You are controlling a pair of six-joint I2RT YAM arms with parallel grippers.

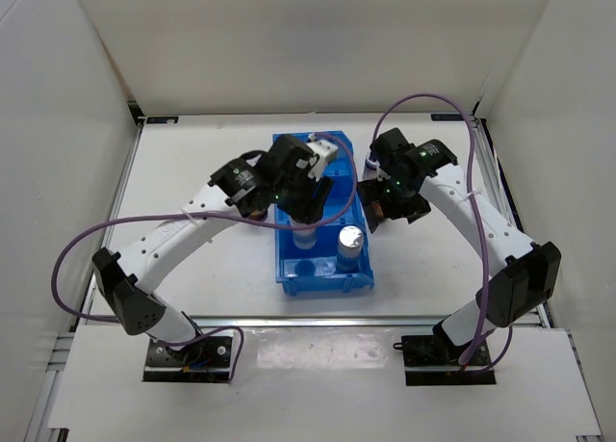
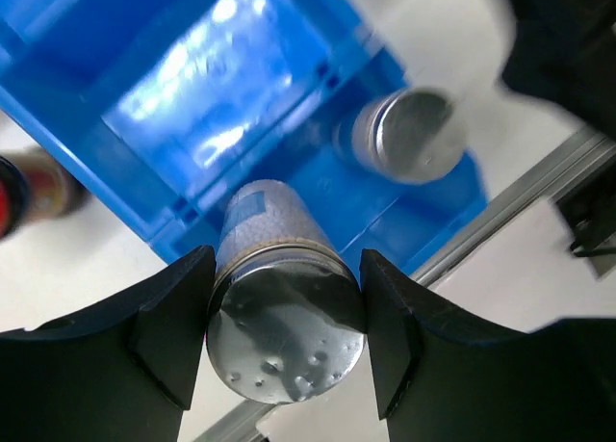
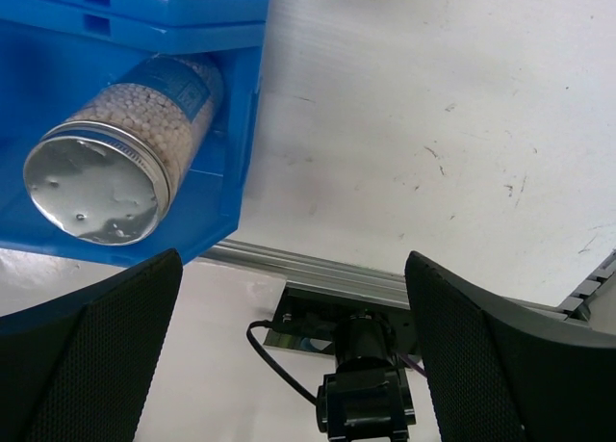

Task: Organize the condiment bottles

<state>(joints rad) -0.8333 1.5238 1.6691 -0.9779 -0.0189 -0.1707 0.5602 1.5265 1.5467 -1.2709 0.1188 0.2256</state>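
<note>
The step in hand looks like the placing of a bottle. The left gripper (image 2: pixel 285 302) is clamped on a silver-topped bottle (image 2: pixel 281 351) by its neck, just under the lid, and holds it over the near end of the blue bin (image 1: pixel 322 286). It sits just beside a second silver-topped bottle (image 1: pixel 350 238) already standing there. The next move likely calls for lowering it until its base rests flat in that compartment (whether it touches yet cannot be told), then spreading the fingers and lifting straight up. The right gripper (image 3: pixel 294 264) hangs empty with its jaws wide apart, just beside the bin's right wall over the bare table (image 3: pixel 433 124). Only the left wrist view shows the grip itself, plus a red-capped bottle (image 2: pixel 14 187) standing outside the bin. The overhead view hides the held bottle's top under the arm, and only the right wrist view shows the pale grains inside the standing bottle.
</note>
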